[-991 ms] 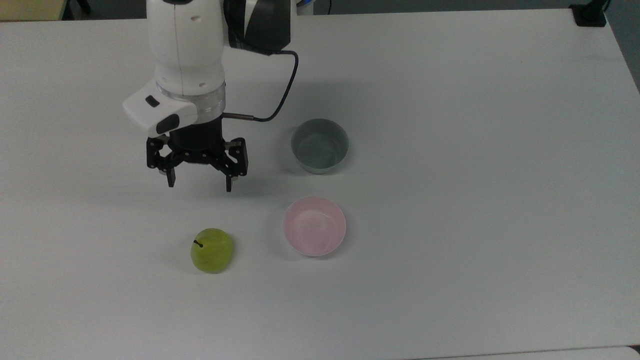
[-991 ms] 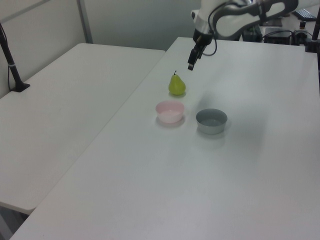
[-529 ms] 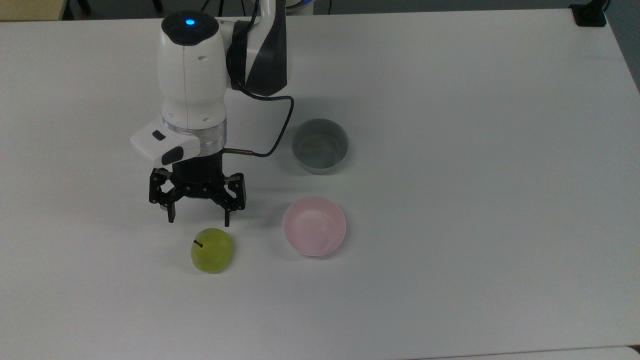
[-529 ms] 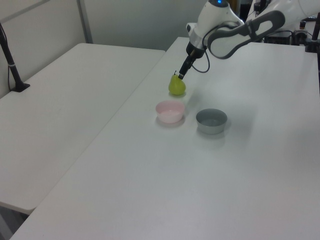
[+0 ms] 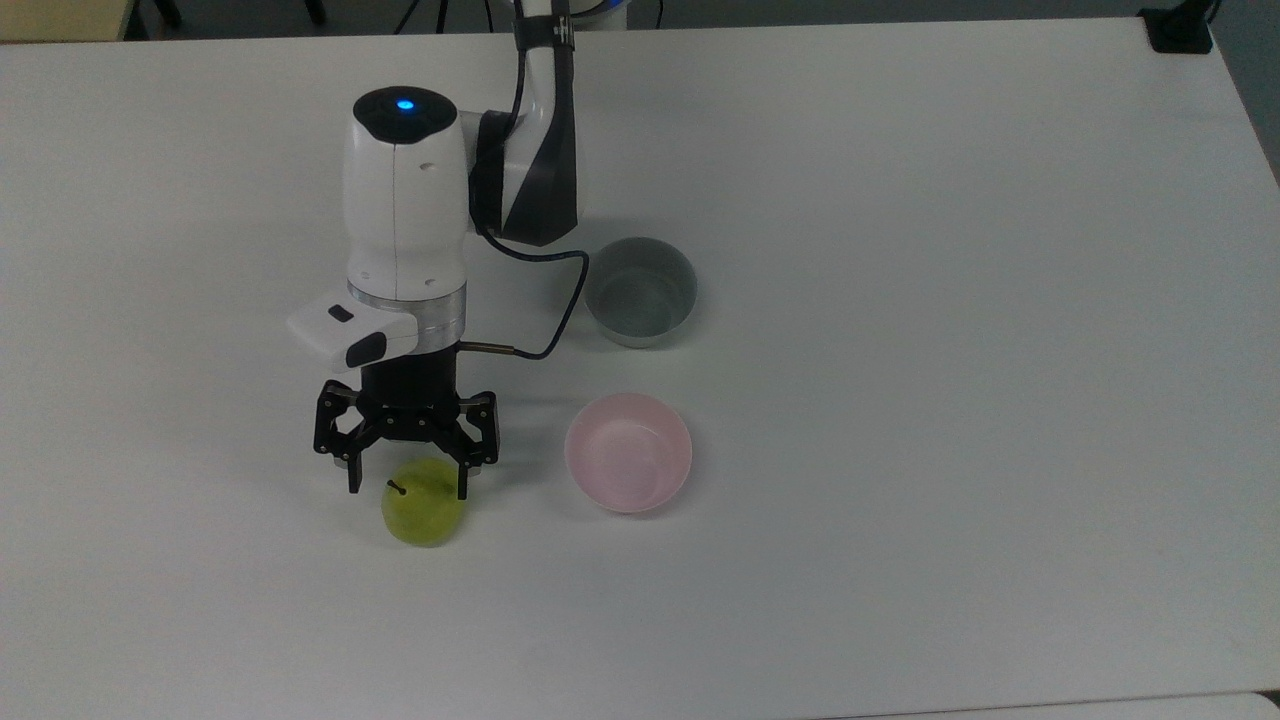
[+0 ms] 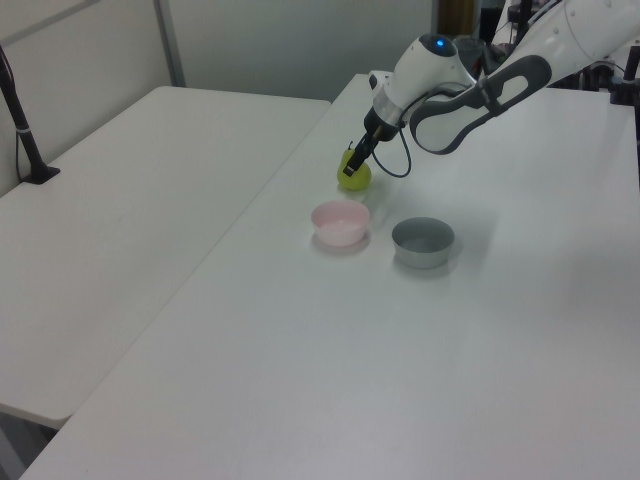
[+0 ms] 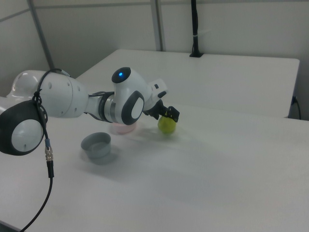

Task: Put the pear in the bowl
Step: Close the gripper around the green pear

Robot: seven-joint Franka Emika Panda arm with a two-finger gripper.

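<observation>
Gripper has dropped from above the table to the small yellow-green pear in the last second; pear itself hasn't moved. Black fingers spread apart, straddling its upper part around the stem, not closed yet. Read: approach done, grasp is next, nothing lifted.

Pear stands on the white table, on the top view's left of the pale pink plastic bowl, near but apart. Deeper grey bowl sits beyond the pink one, towards the arm base.

Pear upright: long axis vertical, short dark stem up, leaning slightly to the top view's left. Pink bowl empty.
</observation>
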